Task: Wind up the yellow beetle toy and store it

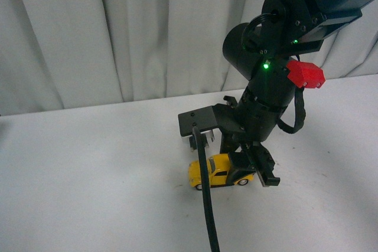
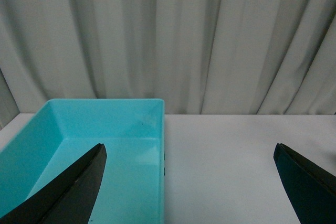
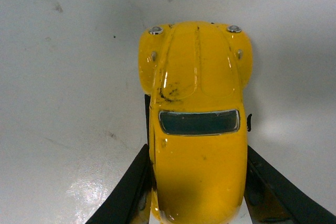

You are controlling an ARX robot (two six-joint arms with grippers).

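**A:** Where is the yellow beetle toy (image 1: pixel 212 171) sitting?

**B:** It is standing on the white table (image 1: pixel 88 169), slightly toward 5 o'clock from the middle of the front view. Its nose is pointing to about 9 o'clock.

**A:** And what is the right gripper (image 1: pixel 251 172) doing?

**B:** The arm is reaching down from 1 o'clock. The gripper is sitting over the toy's rear half, so the hood is sticking out at 9 o'clock of it. In the right wrist view, the two black fingers (image 3: pixel 131 192) are pressing against the car's flanks, one on each side. The jaws are closed only as far as the body allows.

**A:** Is anything crossing in front?

**B:** A black cable (image 1: pixel 208 216) is running down past the car toward 6 o'clock.

**A:** And the left gripper (image 2: pixel 189 150)?

**B:** It is holding nothing. Its fingers are spread wide, and it is hovering over the table beside a turquoise bin (image 2: pixel 105 100).
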